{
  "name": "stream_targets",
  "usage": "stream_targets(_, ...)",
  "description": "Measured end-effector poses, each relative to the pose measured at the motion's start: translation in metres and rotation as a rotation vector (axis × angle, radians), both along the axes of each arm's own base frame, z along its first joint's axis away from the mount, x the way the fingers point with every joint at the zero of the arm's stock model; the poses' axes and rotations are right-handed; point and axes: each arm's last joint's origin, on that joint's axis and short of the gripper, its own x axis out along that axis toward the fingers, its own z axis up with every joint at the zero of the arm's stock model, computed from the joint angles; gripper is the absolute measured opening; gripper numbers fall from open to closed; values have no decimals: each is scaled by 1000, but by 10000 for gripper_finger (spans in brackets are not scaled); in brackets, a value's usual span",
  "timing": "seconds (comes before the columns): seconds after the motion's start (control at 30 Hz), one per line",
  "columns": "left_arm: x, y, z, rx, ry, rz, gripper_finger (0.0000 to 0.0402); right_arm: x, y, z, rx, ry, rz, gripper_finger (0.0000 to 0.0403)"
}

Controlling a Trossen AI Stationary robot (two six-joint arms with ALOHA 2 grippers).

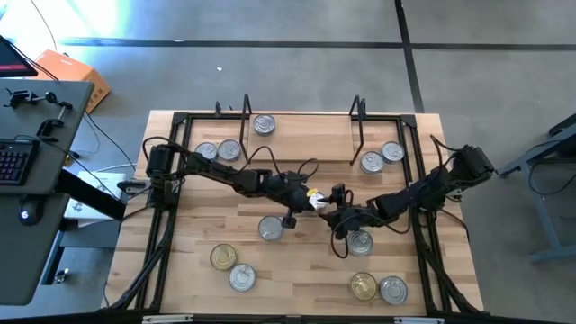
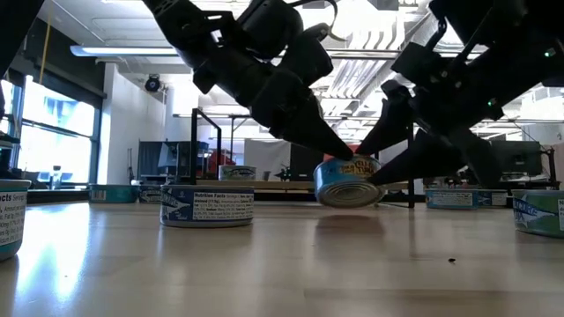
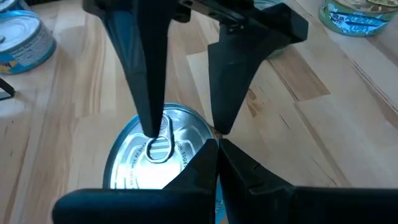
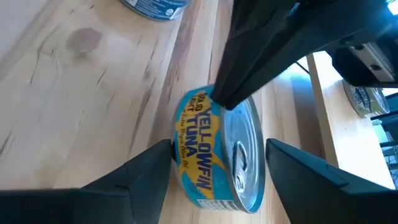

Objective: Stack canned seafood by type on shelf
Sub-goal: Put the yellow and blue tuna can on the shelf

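A yellowfin tuna can with a silver pull-ring lid and a blue-and-yellow label sits tilted at mid-table, between both grippers. My left gripper reaches in from the table's left with its fingers shut, tip at the can's rim. My right gripper comes from the right and straddles the can. The shelf stands at the far edge between black wire frames, with one can on it. My left gripper presses its shut fingertips against the can's upper rim, slanting down from the table's left. My right gripper has the can between its fingers, one finger on the lid by the pull ring and the other at the base side. It comes in low from the right. The can stays tilted; I cannot tell whether its lower edge touches the table.
Loose cans lie around: two by the shelf's left end, two by its right end, one just near of the left gripper, one under the right arm. Gold-lidded cans and silver ones sit along the near edge.
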Motion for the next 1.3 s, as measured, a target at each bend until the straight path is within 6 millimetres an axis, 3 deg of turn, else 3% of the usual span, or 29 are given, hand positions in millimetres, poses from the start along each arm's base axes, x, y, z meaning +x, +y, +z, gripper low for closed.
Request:
stream_targets(0.2,1,0,2,-14,-21,7,0,2,-2,-1,4,19,53,216)
stream_targets(0.53,2,-1,3,-23,-33,11,0,11,2,-21,-98,-5,38,196)
stream_targets(0.7,0,0,8,-25,-27,24,2,9,7,-16,-8,-52,-12,127)
stream_targets(0.77,-4,1,16,-19,-13,31,8,8,8,-11,56,-82,-39,119)
stream_targets(0.9,-26,2,44,37,87,94,19,3,8,2,117,-111,-73,119)
stream_targets(1.03,-57,2,70,62,72,114,18,10,8,30,92,-159,-156,119)
stream_targets(1.17,-94,-2,78,35,-23,143,11,30,1,60,50,-210,-217,119)
stream_targets(1.3,-128,-11,80,-8,-143,210,7,54,-28,73,53,-209,-249,119)
